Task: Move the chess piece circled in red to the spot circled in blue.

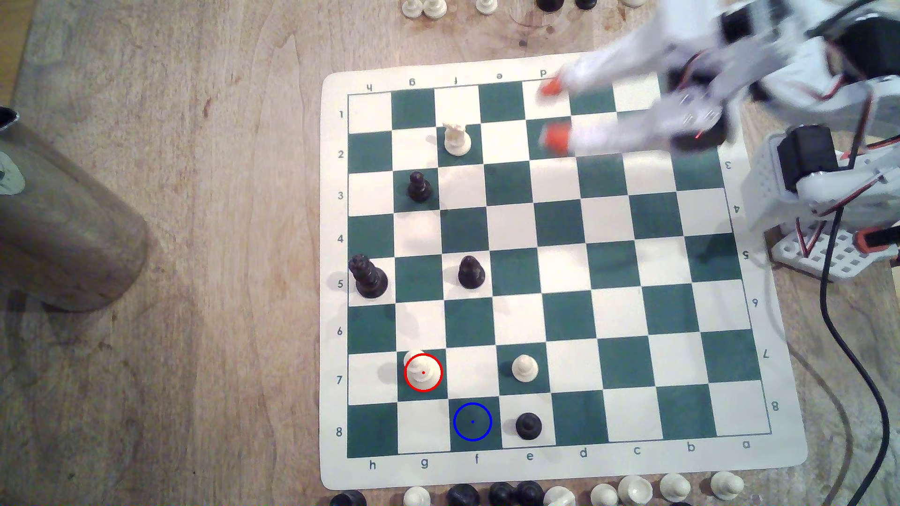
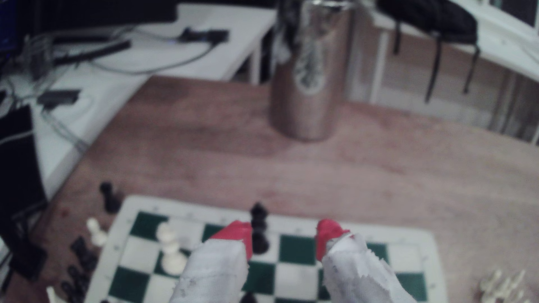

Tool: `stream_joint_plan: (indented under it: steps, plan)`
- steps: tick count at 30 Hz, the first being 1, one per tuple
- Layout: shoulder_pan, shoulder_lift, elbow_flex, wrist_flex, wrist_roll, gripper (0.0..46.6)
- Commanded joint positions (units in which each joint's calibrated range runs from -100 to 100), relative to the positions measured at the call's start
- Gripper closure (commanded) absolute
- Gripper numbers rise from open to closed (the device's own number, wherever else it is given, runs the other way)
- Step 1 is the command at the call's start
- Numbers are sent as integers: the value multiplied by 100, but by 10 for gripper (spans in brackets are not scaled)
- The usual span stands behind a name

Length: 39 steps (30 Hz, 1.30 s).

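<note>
In the exterior view, the chess piece [image 1: 422, 372], cream with a pointed knob, stands inside the red ring on a green square near the board's lower left. The spot [image 1: 472, 422], a green square with a blue ring, lies one square diagonally below and to the right of it, with nothing on it. My gripper [image 1: 553, 113] hovers blurred over the board's upper right part, far from both, with the orange-tipped fingers [image 1: 555, 138] spread open and nothing between them. In the wrist view the gripper [image 2: 283, 236] is open above the board, and a blurred cream piece [image 2: 170, 250] that may be the chess piece stands beyond it.
On the board [image 1: 336, 243] stand a cream pawn [image 1: 525, 367], a black pawn [image 1: 528, 425] next to the spot, a black piece [image 1: 471, 272], a tall black piece [image 1: 367, 277], another black pawn [image 1: 419, 187] and a notched cream piece [image 1: 457, 138]. A steel cup [image 1: 58, 219] stands at the exterior view's left. Spare pieces line the top and bottom edges.
</note>
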Motion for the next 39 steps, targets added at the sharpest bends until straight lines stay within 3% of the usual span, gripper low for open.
stream_joint_plan:
  steps: [1,10,26,39]
  plan:
    - [-463,1136,-739,-367,-234,342]
    - [-799,3148,-1428,-867,-542,290]
    - [-1089,5483,-2707,-1301,-601,303]
    - [-1402,6501,-3659,-1374,-698,313]
